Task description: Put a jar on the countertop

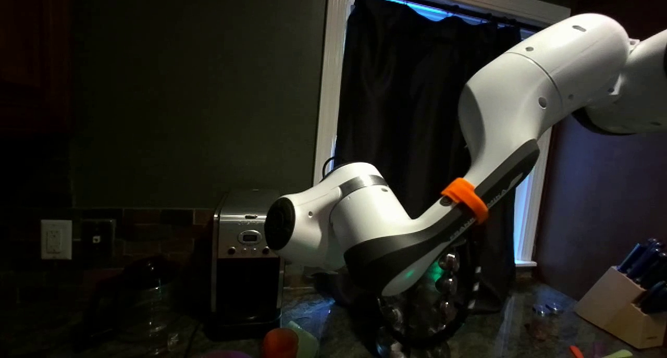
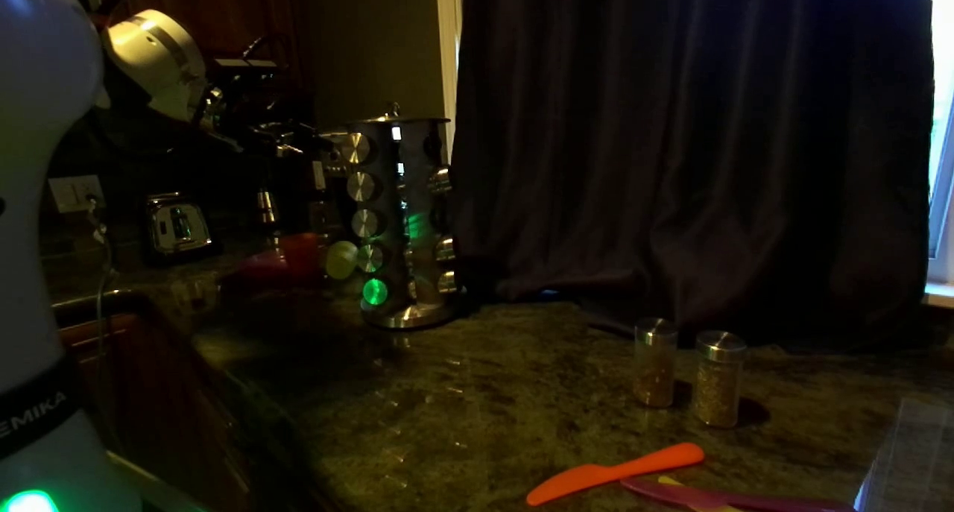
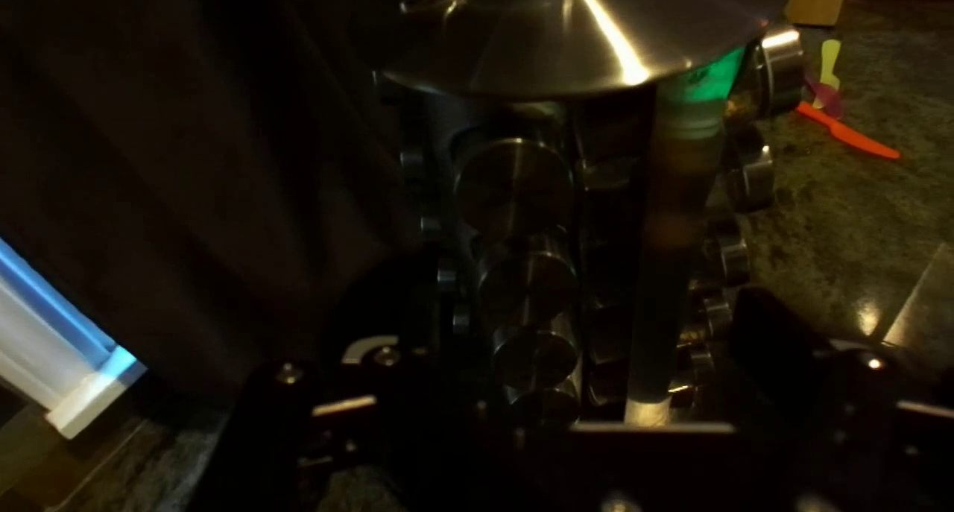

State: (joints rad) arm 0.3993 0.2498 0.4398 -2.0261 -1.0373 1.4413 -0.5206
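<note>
Close to me, an orange knife (image 2: 615, 475) lies on the dark speckled table (image 2: 522, 393), just beside a purple utensil (image 2: 753, 499). A little farther, a jar of reddish contents (image 2: 656, 369) and a jar of sandy grains (image 2: 718, 385) stand upright on the table, near each other, the dark curtain (image 2: 671, 139) behind them. Past those, more jars (image 2: 365, 223) lie sideways in a round steel rack (image 2: 411, 317). Beyond it I see the claw (image 3: 566, 322), its two sides spread wide apart, facing the rack. Farther back sits a toaster (image 2: 179, 227).
</note>
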